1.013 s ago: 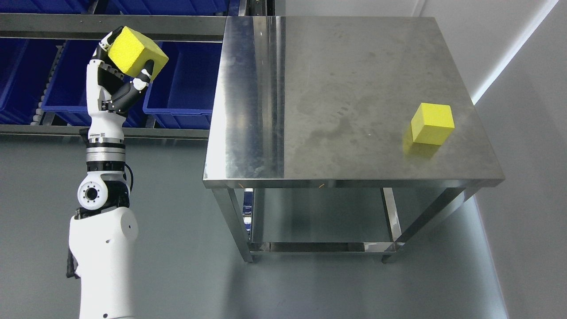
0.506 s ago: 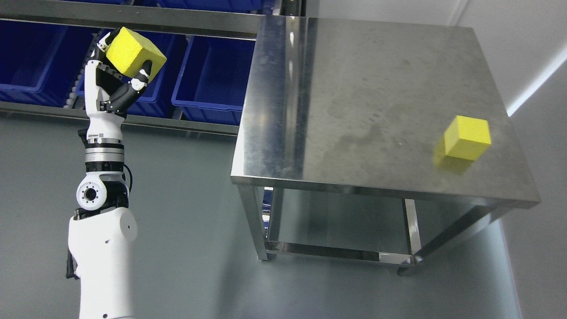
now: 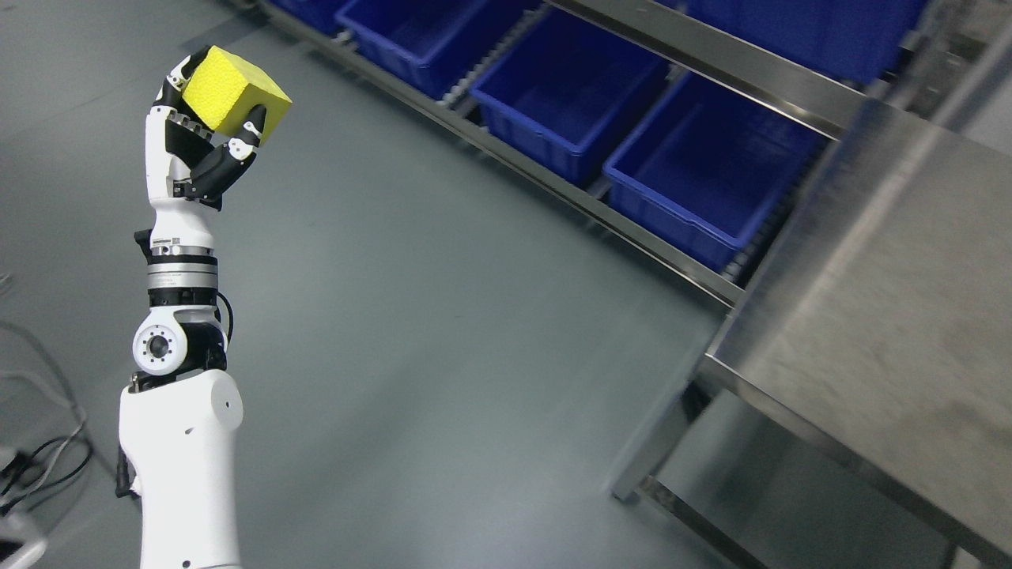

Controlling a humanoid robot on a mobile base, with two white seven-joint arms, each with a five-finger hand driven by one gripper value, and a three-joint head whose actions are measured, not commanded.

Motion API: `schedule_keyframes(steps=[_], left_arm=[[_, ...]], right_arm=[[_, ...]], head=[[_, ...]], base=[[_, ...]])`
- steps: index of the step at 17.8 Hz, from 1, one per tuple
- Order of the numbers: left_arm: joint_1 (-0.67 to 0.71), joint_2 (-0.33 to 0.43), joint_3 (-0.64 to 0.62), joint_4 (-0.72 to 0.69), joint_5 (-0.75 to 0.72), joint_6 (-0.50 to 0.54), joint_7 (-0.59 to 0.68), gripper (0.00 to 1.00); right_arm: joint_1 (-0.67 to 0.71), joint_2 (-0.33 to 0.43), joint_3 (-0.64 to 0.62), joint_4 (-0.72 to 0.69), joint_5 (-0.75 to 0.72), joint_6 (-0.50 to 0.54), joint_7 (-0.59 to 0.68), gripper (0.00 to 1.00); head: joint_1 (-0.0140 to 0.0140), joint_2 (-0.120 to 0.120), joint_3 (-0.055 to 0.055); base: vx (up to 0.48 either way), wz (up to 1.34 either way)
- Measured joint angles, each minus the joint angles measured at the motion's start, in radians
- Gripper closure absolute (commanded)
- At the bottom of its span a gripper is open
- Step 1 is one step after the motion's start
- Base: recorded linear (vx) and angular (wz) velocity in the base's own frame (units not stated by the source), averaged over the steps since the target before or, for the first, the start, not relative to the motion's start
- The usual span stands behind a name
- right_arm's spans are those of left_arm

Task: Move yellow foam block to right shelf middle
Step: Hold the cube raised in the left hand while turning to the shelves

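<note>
A yellow foam block [image 3: 232, 92] is held up at the upper left of the head view, with my left hand [image 3: 202, 134] shut on it from below, fingers wrapped around its lower edges. The white left arm [image 3: 178, 411] rises from the bottom left. Below and behind the block is only grey floor. The shelf rack [image 3: 696, 59] with its blue bins runs diagonally across the top, well to the right of the block. My right arm is out of view.
Several blue bins [image 3: 569, 95] sit on the rack's low level behind a steel rail [image 3: 553, 190]. A steel table [image 3: 885, 340] fills the right side, motion-blurred. Black cables [image 3: 35, 466] lie on the floor at the lower left.
The camera has swung left: table and shelf have slid to the right and tilted, and the second yellow block on the table has left the picture. The left hand still holds its block.
</note>
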Motion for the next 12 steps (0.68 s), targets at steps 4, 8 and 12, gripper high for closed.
schedule_keyframes(steps=[4,8,12], left_arm=[[0.001,0.000,0.003,-0.007,0.000,0.002,0.000,0.56],[0.002,0.000,0.008,-0.013,0.000,0.002,0.000,0.56],[0.003,0.000,0.013,-0.022,-0.001,0.002,-0.002,0.56]], right_arm=[[0.000,0.000,0.000,0.000,0.000,0.000,0.000,0.00],[0.000,0.000,0.000,0.000,0.000,0.000,0.000,0.00],[0.000,0.000,0.000,0.000,0.000,0.000,0.000,0.00]], head=[[0.0000,0.000,0.000],[0.0000,0.000,0.000],[0.0000,0.000,0.000]], base=[[0.083,1.23],[0.100,0.84],[0.121,0.54]])
